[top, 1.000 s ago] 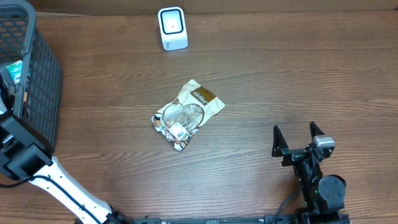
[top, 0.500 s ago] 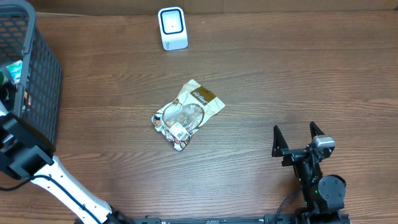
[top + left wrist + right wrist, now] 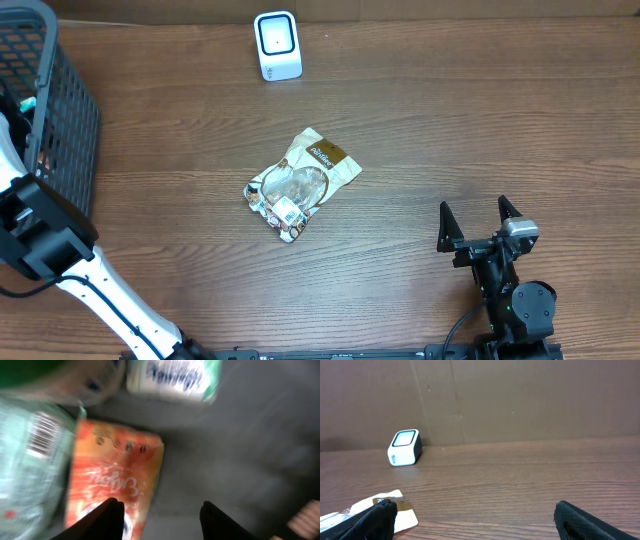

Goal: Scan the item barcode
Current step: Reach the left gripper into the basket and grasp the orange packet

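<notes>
My left gripper [image 3: 161,505] hangs inside the black mesh basket [image 3: 70,110] with its jaws open and nothing between them. Its left finger stands over the edge of an orange packet [image 3: 115,475]; the rest of the gap shows the grey basket floor. Beside the packet lies a clear greenish bag [image 3: 30,460] with a barcode label, and a white-and-green package [image 3: 172,377] lies further up. A white scanner [image 3: 277,45] stands at the table's far edge, also in the right wrist view [image 3: 404,447]. My right gripper [image 3: 473,205] rests wide open at the front right, holding nothing.
A crinkled snack bag [image 3: 300,185] with a brown label lies flat mid-table, between scanner and right gripper; its corner shows by my right gripper's left finger [image 3: 380,515]. A brown cardboard wall [image 3: 520,400] backs the table. My left arm [image 3: 40,240] rises along the basket's side.
My left arm has shifted slightly at the basket's edge. The right arm, the snack bag and the scanner have not moved.
</notes>
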Tool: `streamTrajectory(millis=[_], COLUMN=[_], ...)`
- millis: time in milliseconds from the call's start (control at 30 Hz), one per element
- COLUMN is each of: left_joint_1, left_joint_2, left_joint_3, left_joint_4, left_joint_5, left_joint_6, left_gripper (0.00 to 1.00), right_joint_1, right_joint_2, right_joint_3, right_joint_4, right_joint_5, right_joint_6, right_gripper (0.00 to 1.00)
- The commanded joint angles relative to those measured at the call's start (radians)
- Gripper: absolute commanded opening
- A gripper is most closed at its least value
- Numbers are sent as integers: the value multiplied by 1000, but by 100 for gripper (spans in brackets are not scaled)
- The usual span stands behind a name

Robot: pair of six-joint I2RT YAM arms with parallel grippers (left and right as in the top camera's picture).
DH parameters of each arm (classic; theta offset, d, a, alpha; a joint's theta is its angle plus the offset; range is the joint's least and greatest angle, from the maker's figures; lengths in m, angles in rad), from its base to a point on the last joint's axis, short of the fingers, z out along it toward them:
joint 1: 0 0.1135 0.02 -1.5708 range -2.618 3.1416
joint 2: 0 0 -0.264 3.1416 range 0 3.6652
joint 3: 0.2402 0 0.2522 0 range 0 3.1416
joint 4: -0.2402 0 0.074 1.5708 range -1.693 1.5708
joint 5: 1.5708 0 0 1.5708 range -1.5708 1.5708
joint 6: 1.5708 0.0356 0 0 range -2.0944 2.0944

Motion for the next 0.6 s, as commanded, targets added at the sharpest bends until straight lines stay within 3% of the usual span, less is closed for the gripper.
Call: streamTrajectory(millis=[0, 333, 567], left_joint_1=[3, 3, 3], left_joint_2=[11, 13, 12], left_joint_3=[-86, -135, -44], left_joint_4=[53, 100, 2], left_joint_5=[-6, -105, -146], left_joint_6=[-8, -23, -57], left_gripper=[53, 54, 57], right_joint_1=[3, 3, 3], right_joint_2=[-5, -5, -5], right_joint_3=[-10, -10, -10], right_joint_4=[6, 6, 6], right_joint_5=[-5, -5, -5], right_joint_6=[4, 4, 4], right_gripper=[100, 100, 100])
